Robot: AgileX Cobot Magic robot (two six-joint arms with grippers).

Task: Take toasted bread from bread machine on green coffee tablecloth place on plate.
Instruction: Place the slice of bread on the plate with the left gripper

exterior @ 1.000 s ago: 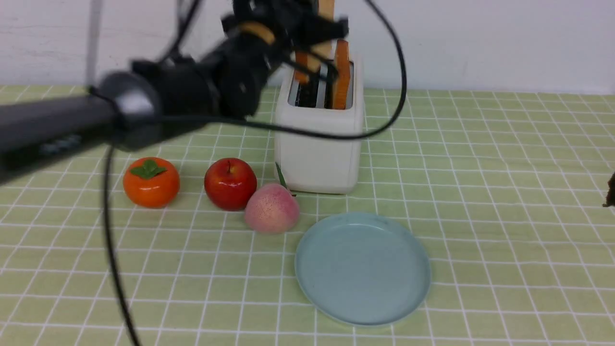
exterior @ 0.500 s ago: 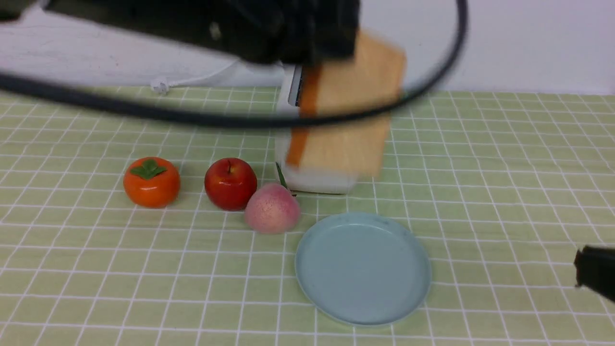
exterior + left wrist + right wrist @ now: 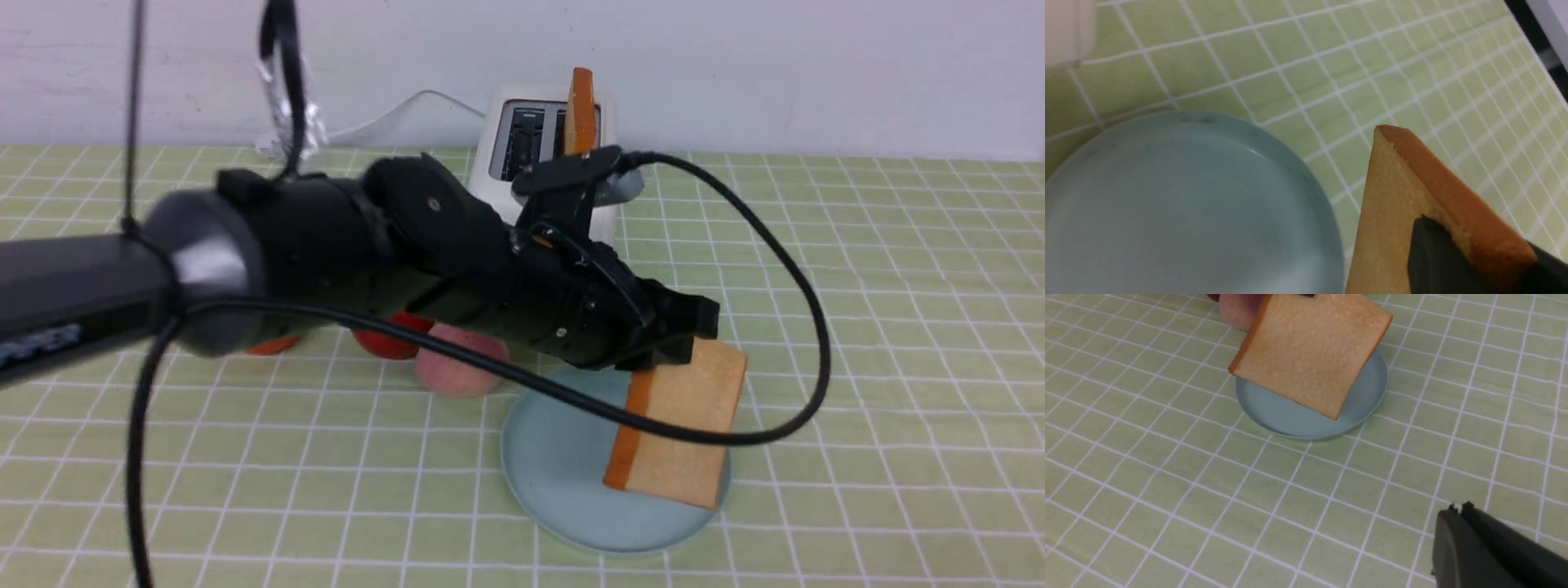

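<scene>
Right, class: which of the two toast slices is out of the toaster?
The slice clamped in the left gripper, hanging tilted over the plate. The other slice stands upright in the bread machine slot.

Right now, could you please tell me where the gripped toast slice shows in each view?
Front view: toast slice right of centre, overlapping the plate.
Left wrist view: toast slice close up, beside the plate rim.
Right wrist view: toast slice face-on, overlapping the plate.
Shared landmark: the plate.
</scene>
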